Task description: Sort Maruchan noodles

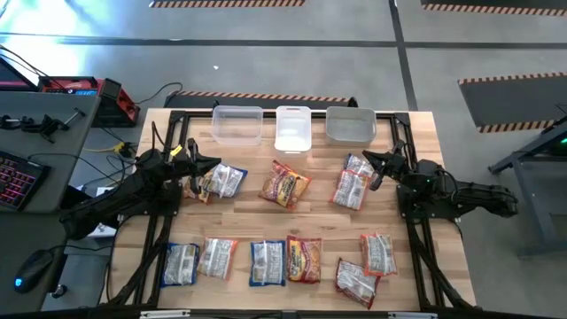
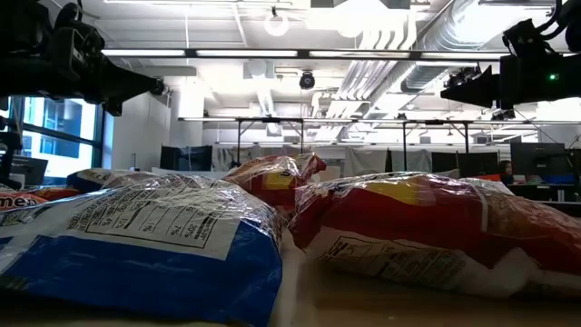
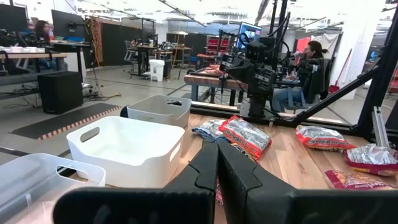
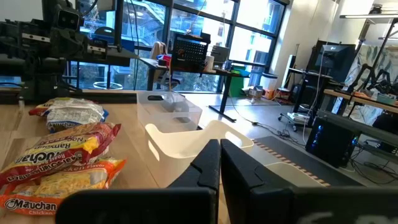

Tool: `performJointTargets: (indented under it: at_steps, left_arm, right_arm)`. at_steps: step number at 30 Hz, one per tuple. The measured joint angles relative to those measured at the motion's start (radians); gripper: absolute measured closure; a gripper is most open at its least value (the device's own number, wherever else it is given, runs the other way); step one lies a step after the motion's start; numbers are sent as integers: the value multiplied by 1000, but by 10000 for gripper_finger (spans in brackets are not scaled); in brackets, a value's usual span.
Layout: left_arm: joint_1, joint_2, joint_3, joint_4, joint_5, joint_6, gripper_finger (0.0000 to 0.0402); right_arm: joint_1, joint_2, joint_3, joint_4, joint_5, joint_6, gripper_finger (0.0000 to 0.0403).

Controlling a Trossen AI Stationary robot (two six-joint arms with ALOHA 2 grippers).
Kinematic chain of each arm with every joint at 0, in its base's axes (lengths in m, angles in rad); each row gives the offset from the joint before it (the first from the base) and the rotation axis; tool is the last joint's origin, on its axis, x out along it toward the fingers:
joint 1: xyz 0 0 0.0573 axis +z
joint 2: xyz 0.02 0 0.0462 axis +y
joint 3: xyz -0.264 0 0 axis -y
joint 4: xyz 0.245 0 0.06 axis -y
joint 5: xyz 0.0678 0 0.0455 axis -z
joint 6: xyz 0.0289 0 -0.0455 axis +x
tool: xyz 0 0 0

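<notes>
Currently both grippers are clenched shut on nothing. The left gripper [image 1: 215,164] hangs above the far-left part of the wooden table [image 1: 310,221], just over the loose pair of blue-and-white and orange plastic ramen packets [image 1: 215,182]. The right gripper [image 1: 368,159] mirrors it on the far-right side, just beside the stacked pink-and-white packets [image 1: 353,188]. In both wrist views the dark fingers [image 3: 217,168] meet tip to tip, with no gap.

Risks, as judgement:
- With the jaws closed, any descent would press or shove a packet, not grasp it. They need to open first.
- The packets are flat, crinkly and slick, so a pinch could slip or take only the wrapper edge.
- Overlapping packets by each gripper could come up as a pair, and two kinds could land in one bin.
- The bins sit near both grippers, so a low swing could clip a rim and shift a bin.

Containers: three stand in a row along the far edge. The clear rectangular plastic bin [image 1: 236,124] is on the left, the white rectangular plastic bin [image 1: 293,130] in the middle, the grey translucent plastic bin [image 1: 351,126] on the right. All three look empty from above, so sorting has not started.

The remaining noodles lie on the table: an orange-red packet [image 1: 283,184] mid-table, and a near row of six more mixed blue, orange and pink packets [image 1: 292,259].
</notes>
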Motion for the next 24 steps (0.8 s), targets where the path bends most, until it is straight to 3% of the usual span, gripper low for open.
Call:
performJointTargets:
  at_steps: [11,19,24]
  left_arm:
    - [-1,0,0,0,0,-51,401]
    - [-1,0,0,2,0,-161,401]
    - [0,0,0,7,-2,-149,401]
  right_arm:
    - [0,0,0,0,0,-2,402]
    - [0,0,0,1,0,-155,402]
    - [0,0,0,65,-38,-97,402]
